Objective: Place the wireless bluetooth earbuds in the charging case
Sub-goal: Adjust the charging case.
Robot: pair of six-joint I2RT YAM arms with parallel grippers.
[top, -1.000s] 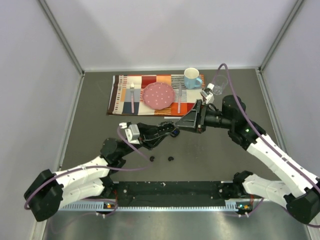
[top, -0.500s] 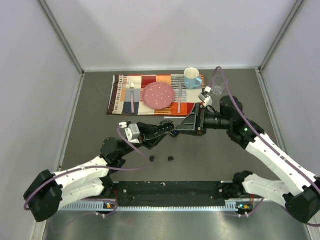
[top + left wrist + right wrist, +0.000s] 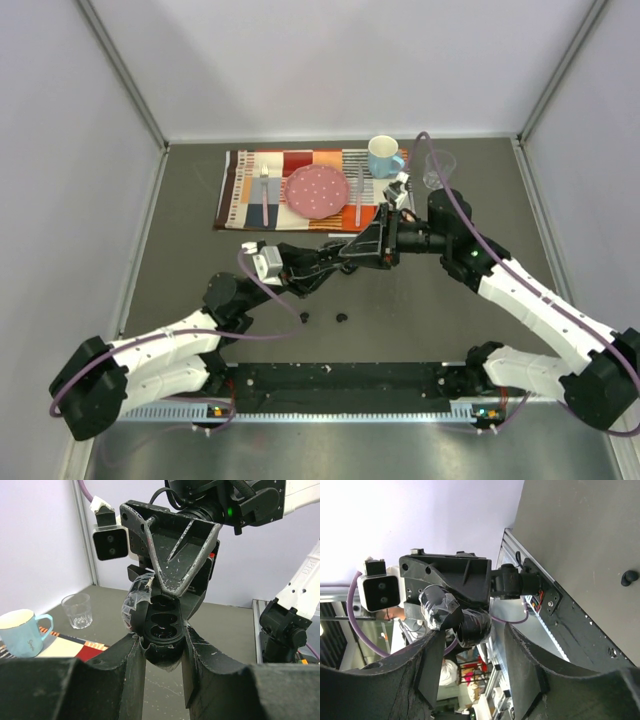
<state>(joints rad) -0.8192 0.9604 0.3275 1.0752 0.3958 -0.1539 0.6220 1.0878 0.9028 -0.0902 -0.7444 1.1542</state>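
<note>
Clamping the open charging case [image 3: 162, 625] tight, left hand [image 3: 161, 647] holding it off the desk [image 3: 420, 300], right hand [image 3: 474, 632] half spread astride its taped lid, contact unclear, two earbuds [image 3: 305, 318] on the desk near-side of the case, sockets too dark to read, case mostly hidden from above.

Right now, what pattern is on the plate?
The plate is pink with small white dots, clearest in the top external view.

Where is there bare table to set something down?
Free: the strip between the placemat and the left wall, and the table right of the right arm. Crowded: mid-table, where the left gripper holds the charging case facing the right gripper, two earbuds just in front.
</note>
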